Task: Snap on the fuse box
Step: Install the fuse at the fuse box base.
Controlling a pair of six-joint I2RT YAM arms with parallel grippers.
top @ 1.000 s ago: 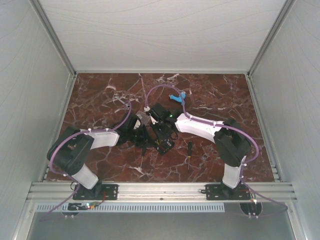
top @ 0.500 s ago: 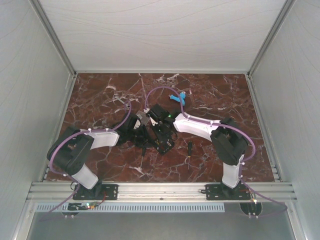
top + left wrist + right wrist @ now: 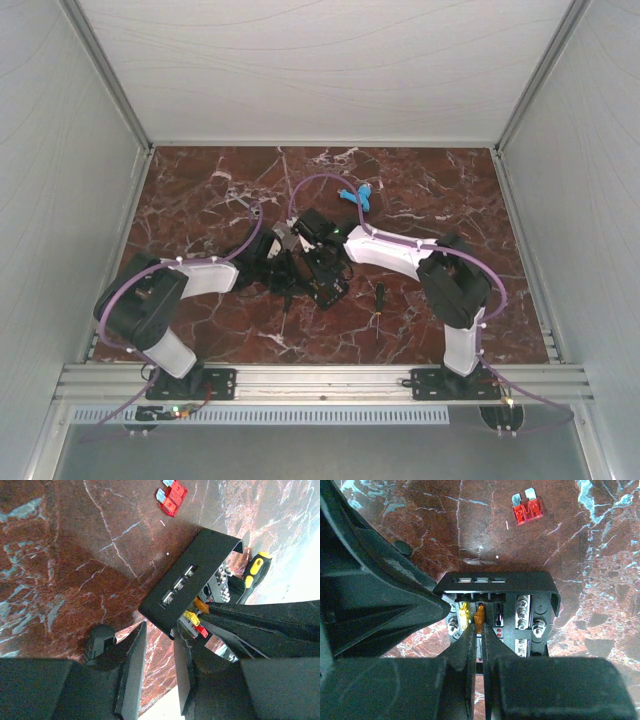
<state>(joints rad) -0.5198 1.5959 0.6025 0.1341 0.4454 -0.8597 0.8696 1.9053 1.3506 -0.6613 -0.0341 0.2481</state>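
**Both my hands at the fuse box, mid-table**

From above, my two arms reach in and meet over the middle of the marble table (image 3: pixel 200 200). The fuse box (image 3: pixel 326 288) lies there open, with no lid on it. My left gripper (image 3: pixel 283 264) comes in from the left and my right gripper (image 3: pixel 312 262) from the far right, just beside each other. A screwdriver (image 3: pixel 379 298) lies to the right of the box, near it but apart. A blue piece (image 3: pixel 355 193) sits well off on the far side.

From my left wrist, my left gripper's fingers (image 3: pixel 131 665) stand apart, with a narrow strip of table showing between them. A corner of the black box comes right up to their tips, but I cannot tell whether it touches. A yellow-and-black screwdriver handle (image 3: pixel 256 566) shows beyond the box, and a loose red fuse (image 3: pixel 171 497) lies apart on the marble.

From my right wrist, my right gripper's fingers (image 3: pixel 466 650) are pressed almost together, with only a thin slit between them. Their tips are at an amber fuse (image 3: pixel 479 614) standing in the box's row, beside a yellow fuse (image 3: pixel 464 612). I cannot tell whether I am pinching the amber fuse or only touching it.
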